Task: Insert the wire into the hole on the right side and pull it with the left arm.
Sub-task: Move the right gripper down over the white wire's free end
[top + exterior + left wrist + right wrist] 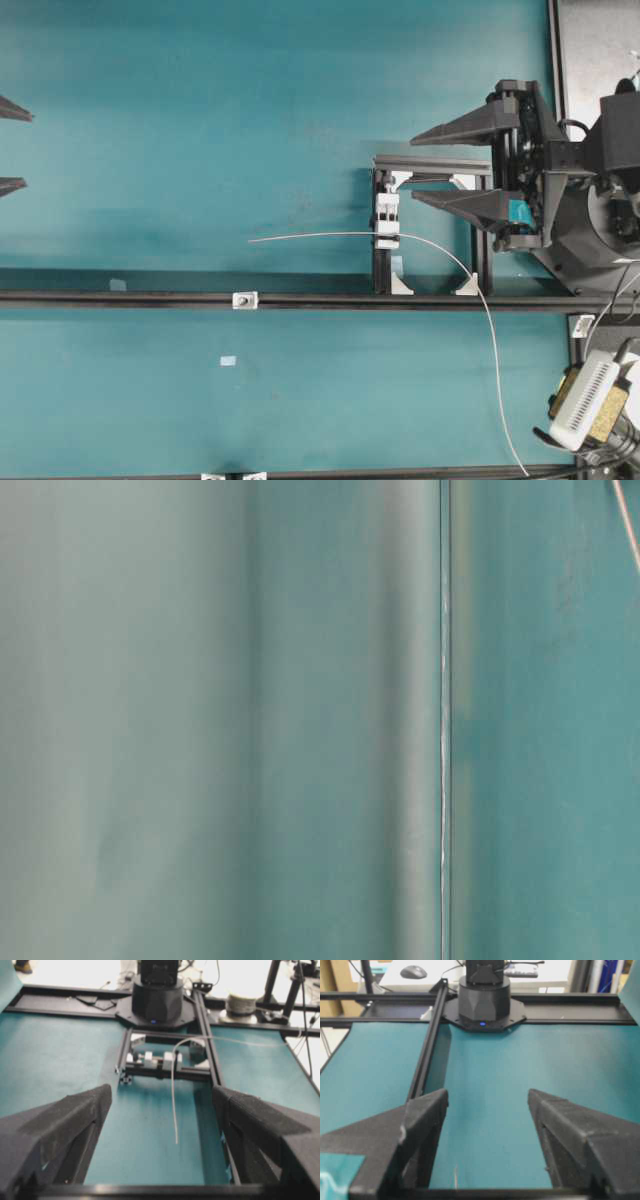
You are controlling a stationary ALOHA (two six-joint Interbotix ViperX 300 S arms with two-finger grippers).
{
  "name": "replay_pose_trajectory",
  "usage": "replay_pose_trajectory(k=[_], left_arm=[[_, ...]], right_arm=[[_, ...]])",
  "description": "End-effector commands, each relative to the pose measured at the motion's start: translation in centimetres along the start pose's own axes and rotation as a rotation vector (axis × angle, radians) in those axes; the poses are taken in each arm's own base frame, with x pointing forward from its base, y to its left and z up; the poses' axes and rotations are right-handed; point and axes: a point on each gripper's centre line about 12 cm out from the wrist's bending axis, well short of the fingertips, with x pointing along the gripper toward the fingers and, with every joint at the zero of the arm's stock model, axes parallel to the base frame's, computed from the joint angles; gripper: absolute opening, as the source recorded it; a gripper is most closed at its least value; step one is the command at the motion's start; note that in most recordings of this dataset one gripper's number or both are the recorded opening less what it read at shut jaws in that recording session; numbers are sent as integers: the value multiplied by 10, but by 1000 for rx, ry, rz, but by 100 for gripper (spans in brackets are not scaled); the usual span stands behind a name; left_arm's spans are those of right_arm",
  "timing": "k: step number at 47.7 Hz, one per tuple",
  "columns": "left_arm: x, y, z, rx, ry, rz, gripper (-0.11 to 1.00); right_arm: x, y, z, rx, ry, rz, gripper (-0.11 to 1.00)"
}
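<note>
Both grippers stand open and empty, the right gripper point(428, 165) above the white clip block point(387, 220) that pins the wire point(320, 237) over the table point(200, 130), the left gripper point(12, 145) well apart, apparently awaiting its pull.

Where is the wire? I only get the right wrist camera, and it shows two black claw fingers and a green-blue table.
Observer: From overhead, the wire is off to one side of your right claw, not touching it. It curves through a white clip block on a small black frame.
Child: Is the other claw close to it?
Observer: No. The left claw is open at the far left edge, well apart from the wire's loose end.
</note>
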Motion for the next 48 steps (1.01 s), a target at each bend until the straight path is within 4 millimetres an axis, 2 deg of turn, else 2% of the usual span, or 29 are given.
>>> replay_pose_trajectory(k=[1,15,48], left_arm=[[5,0,-2,2,18,1,67],[21,2,-24,2,115,10,68],[38,5,-63,-3,269,27,68]], right_arm=[[4,0,-1,4,4,-1,74],[23,-4,-24,19,119,-25,74],[59,-10,-67,18,322,-56,74]])
